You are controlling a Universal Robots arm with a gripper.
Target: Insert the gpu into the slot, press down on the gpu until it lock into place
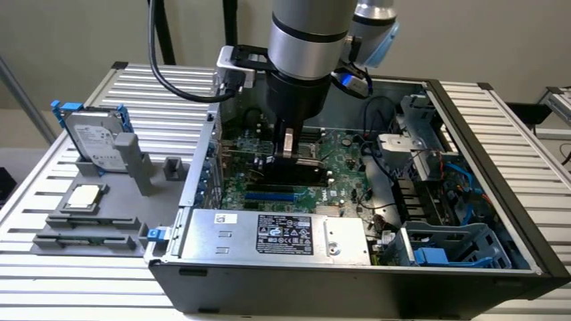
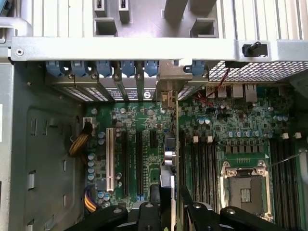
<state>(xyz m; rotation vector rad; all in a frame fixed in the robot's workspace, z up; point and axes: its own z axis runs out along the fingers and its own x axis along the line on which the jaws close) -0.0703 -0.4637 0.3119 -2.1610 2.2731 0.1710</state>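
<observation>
The gpu (image 1: 293,175) stands on edge on the green motherboard (image 1: 344,190) inside the open case, black shroud facing the exterior view's front. In the wrist view I see the gpu (image 2: 170,149) edge-on, its silver bracket (image 2: 168,79) against the case's rear wall among the blue slot clips. The gripper (image 1: 288,152) comes straight down onto the card's top edge. In the wrist view the gripper (image 2: 170,195) has a black finger on each side of that edge, shut on it. A bright-blue slot (image 1: 267,198) shows just under the card's lower edge; the card hides the contact.
A silver power supply (image 1: 277,234) fills the case's near side. Black and white expansion slots (image 2: 132,159) lie beside the card, with memory slots (image 2: 202,159) and the CPU socket (image 2: 243,190) on its other side. A hard drive (image 1: 93,144) stands on a grey rack outside the case.
</observation>
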